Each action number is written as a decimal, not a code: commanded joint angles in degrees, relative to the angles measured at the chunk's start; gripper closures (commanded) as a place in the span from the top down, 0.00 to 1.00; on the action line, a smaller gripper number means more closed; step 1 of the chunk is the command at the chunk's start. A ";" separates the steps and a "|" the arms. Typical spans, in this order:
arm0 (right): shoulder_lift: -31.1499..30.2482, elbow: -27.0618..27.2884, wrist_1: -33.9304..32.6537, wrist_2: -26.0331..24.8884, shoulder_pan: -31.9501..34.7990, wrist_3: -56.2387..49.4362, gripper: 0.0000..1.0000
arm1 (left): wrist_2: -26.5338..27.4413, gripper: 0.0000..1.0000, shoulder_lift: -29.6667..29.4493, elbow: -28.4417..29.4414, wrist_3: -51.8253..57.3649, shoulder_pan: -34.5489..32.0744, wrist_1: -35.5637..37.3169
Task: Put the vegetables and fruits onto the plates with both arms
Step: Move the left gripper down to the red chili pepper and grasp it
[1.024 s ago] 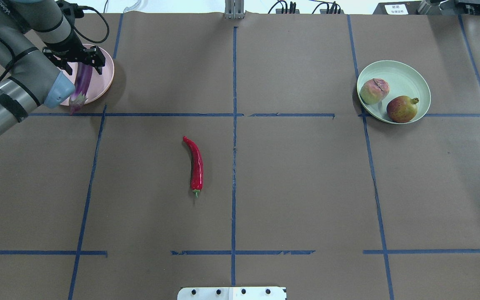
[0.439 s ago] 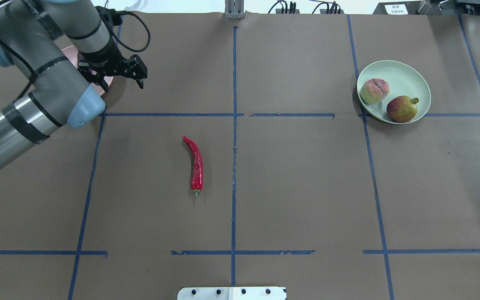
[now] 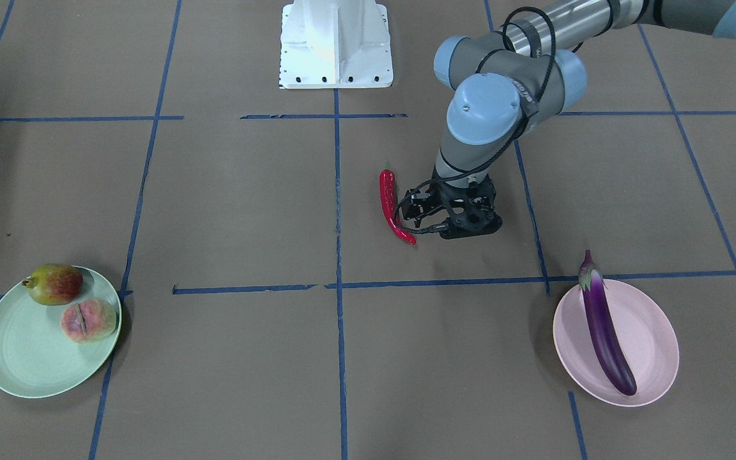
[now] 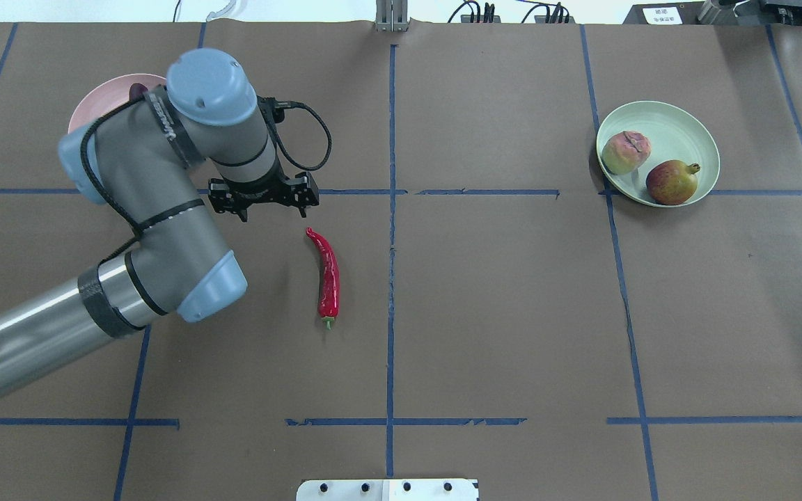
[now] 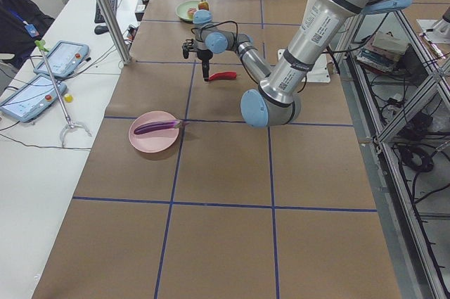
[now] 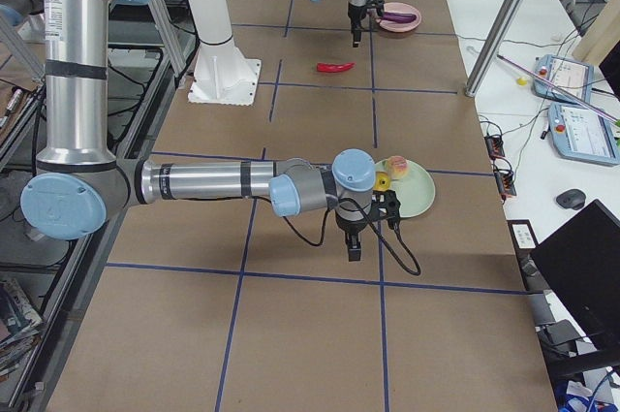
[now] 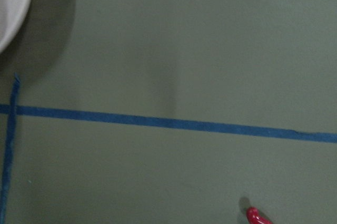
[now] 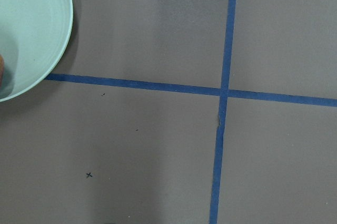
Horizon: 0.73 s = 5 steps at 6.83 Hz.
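Looking down from overhead: left arm (image 4: pixel 164 209) reaches in over the brown surface (image 4: pixel 512 313). The left tool (image 4: pixel 269 207) points down with its jaws spread apart and nothing between them. It sits just beside the pointed tip of the red chili pepper (image 4: pixel 329 275) and does not touch it. The chili lies flat near a blue tape line (image 4: pixel 390 278), on no plate. The pink plate (image 4: pixel 98 104) is mostly hidden behind the arm. The mint green plate (image 4: pixel 686 132) is far off on the other side and holds the peach-like fruit (image 4: pixel 625 152) and the red-and-yellow fruit (image 4: pixel 672 181) side by side.

Front-facing view: the purple eggplant (image 3: pixel 604 332) lies across the pink plate, its green cap end poking over the rim toward the robot. The chili is just beside the left tool. The red-and-yellow fruit sits at the mint plate's robot-side edge, the peach-like fruit at its right edge. The white base (image 3: pixel 336 45) is at the top.

Exterior left: the left tool hangs above the surface by the chili; the eggplant is on the pink plate.

Exterior right: the right arm (image 6: pixel 213 182) stretches low and the right tool (image 6: pixel 355 242) points down just beside the mint plate. Cannot tell how its jaws stand.

Left wrist view: the chili tip is at the bottom edge, a plate rim in the top left corner, with tape lines between.

Right wrist view: mint plate rim at upper left, tape cross on the surface.
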 commanded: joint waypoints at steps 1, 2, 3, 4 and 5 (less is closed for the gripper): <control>-0.03 0.01 0.00 0.07 0.00 0.15 1.00 | 4.81 1.00 -0.67 0.28 -1.59 5.07 0.35; 0.06 0.09 0.00 0.15 0.00 0.15 1.00 | 7.61 1.00 -0.76 0.45 -3.94 7.34 0.26; -0.03 0.01 0.00 0.07 -0.09 0.15 1.00 | 10.33 1.00 -0.58 0.54 -4.75 9.54 0.26; -0.03 0.01 0.00 0.07 -0.09 0.15 1.00 | 11.49 1.00 -0.67 0.98 -5.88 10.95 0.26; -0.03 0.01 0.00 0.07 0.00 0.15 1.00 | 11.33 1.00 -1.37 1.07 -5.98 10.97 0.17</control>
